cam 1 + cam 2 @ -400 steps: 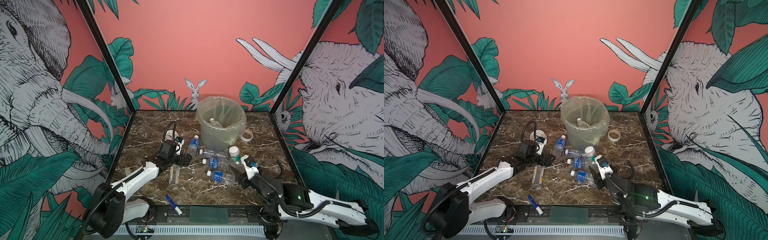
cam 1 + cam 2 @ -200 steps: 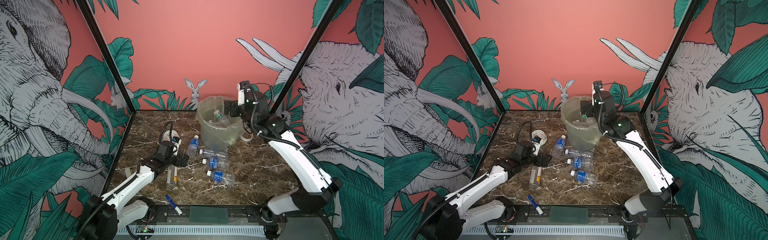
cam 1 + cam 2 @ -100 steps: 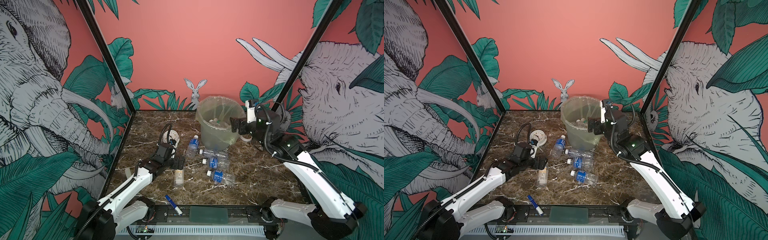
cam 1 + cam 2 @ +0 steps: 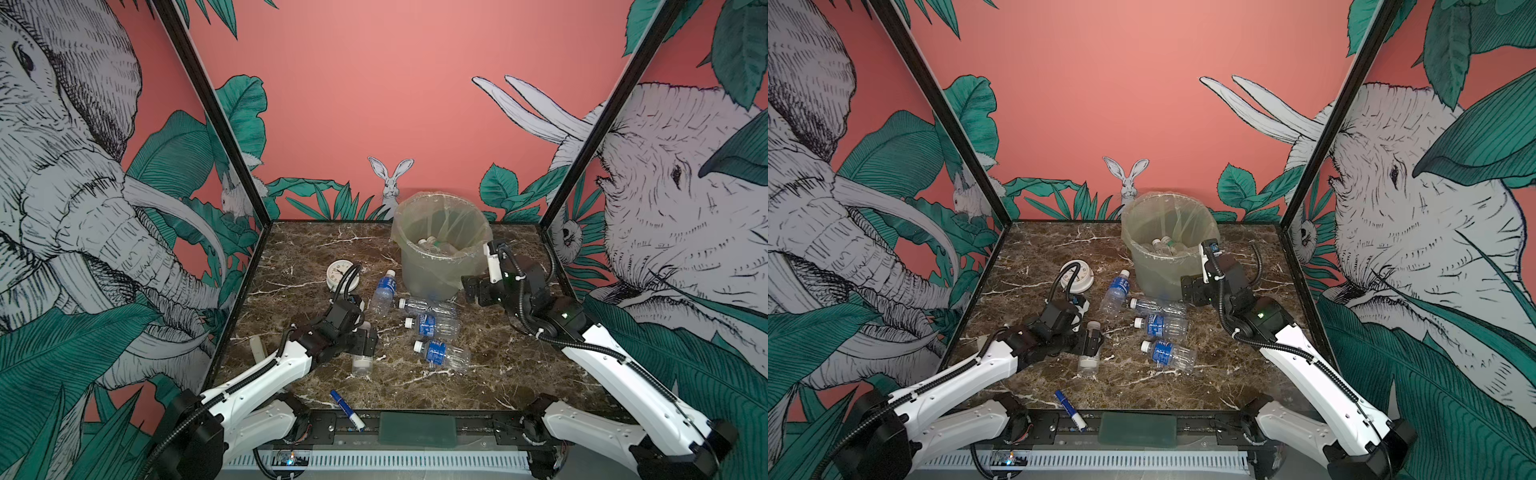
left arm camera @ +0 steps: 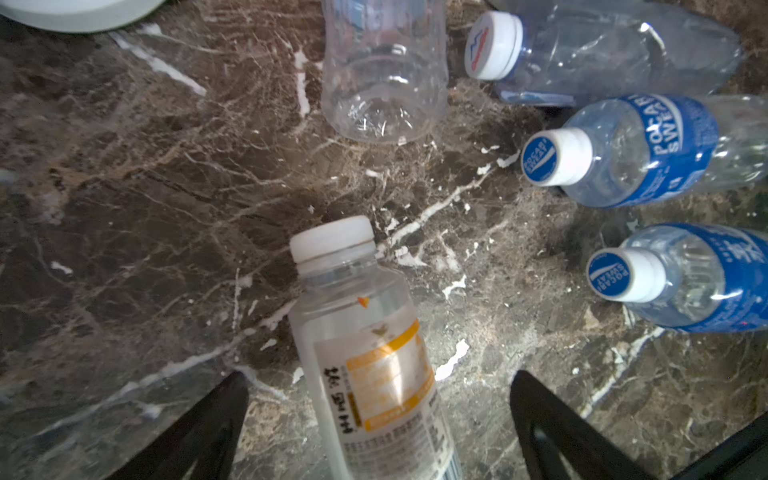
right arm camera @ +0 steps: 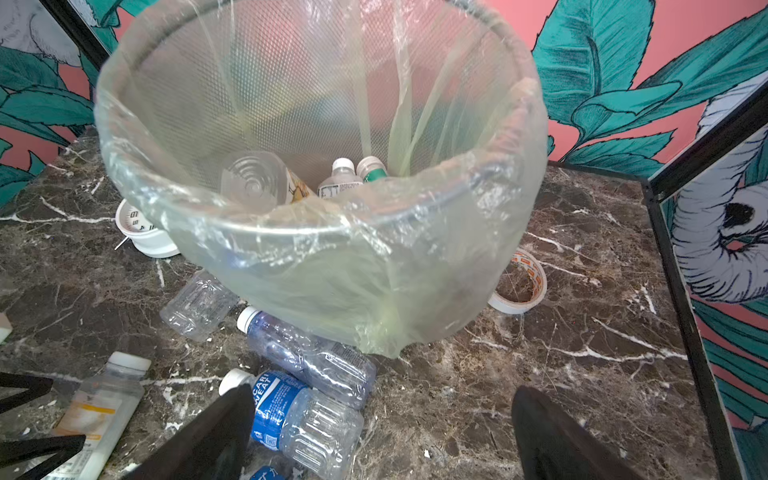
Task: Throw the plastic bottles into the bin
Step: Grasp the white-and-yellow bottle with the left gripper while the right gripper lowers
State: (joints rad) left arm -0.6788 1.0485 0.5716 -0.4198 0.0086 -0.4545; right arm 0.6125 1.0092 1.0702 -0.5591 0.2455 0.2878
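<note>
Desk (image 4: 291,249), dark marble. Bin (image 4: 432,274), bag-lined, upright at the back centre. It holds at least three bottles: base-on bottle (image 6: 253,183), white-cap bottle (image 6: 343,178) and green-label bottle (image 6: 372,168). Five more bottles lie on the desk in front of the bin.

- Yellow-label bottle (image 5: 374,353), white cap, lies between the jaws of the left gripper (image 4: 362,340). The jaws are wide open, one on each side of it. The left wrist view shows a gap at both sides, so nothing is gripped.
- Far bottle (image 4: 384,291), blue label, lies near the clock (image 4: 343,274), cap toward the back wall.
- Clear bottle (image 4: 428,307), white cap, lies at the bin's foot.
- Middle bottle (image 4: 436,325), blue label, lies just in front of the clear one.
- Near bottle (image 4: 444,356), blue label, lies nearest the front edge.

Right gripper (image 4: 471,289) hangs just beside the bin's right wall, above the desk, jaws wide open and empty. Tape roll (image 6: 519,282) lies flat, right of the bin. Marker (image 4: 347,409), blue cap, lies at the front edge.
</note>
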